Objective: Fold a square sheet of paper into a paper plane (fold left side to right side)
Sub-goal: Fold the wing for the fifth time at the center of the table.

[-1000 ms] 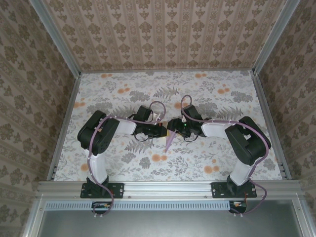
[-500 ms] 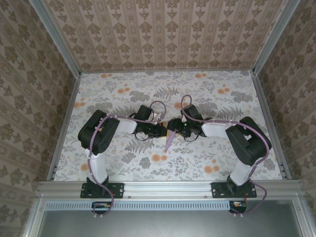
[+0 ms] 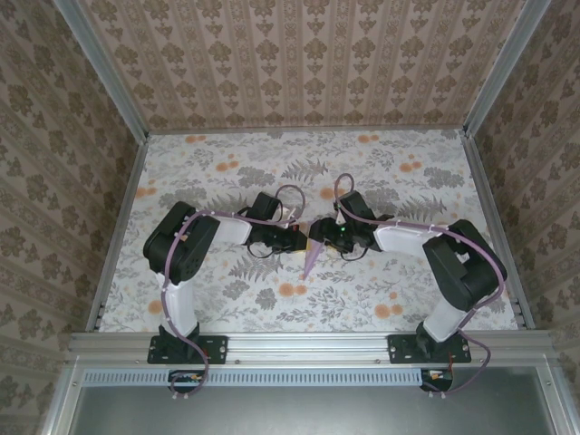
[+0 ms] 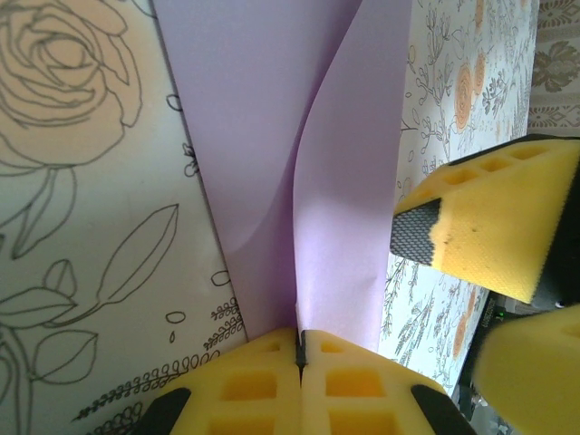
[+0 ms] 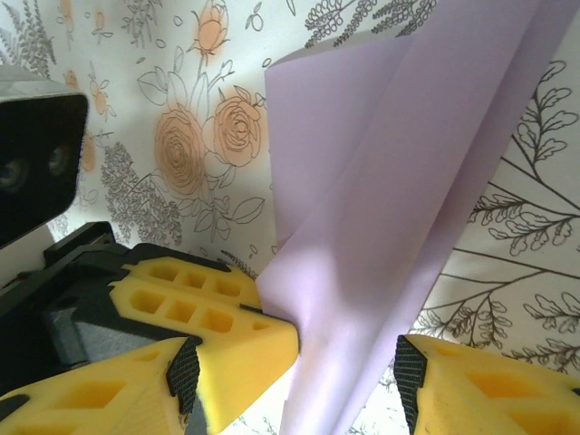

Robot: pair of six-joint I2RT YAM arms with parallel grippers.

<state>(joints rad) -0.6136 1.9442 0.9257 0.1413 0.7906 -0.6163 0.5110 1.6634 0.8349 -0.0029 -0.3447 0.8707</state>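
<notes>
The paper plane (image 3: 310,261) is pale lilac and lies at mid-table, its point toward the near edge. In the left wrist view its folded flaps (image 4: 299,145) rise from my left gripper (image 4: 299,349), whose yellow fingers are shut on the paper's lower edge. My left gripper (image 3: 300,238) and right gripper (image 3: 319,240) meet tip to tip above the table. In the right wrist view the plane (image 5: 390,181) passes between the spread jaws of my right gripper (image 5: 297,379), which is open. The left gripper's shut fingers (image 5: 195,304) pinch the paper just beside it.
The table (image 3: 227,172) carries a cloth printed with grey leaves and orange flowers. Patterned walls and metal rails (image 3: 118,227) enclose it on three sides. Both arms' elbows (image 3: 181,240) stand out to the sides.
The right arm's elbow has shifted slightly to the right and toward the near edge. The grippers and the paper stay where they were.
</notes>
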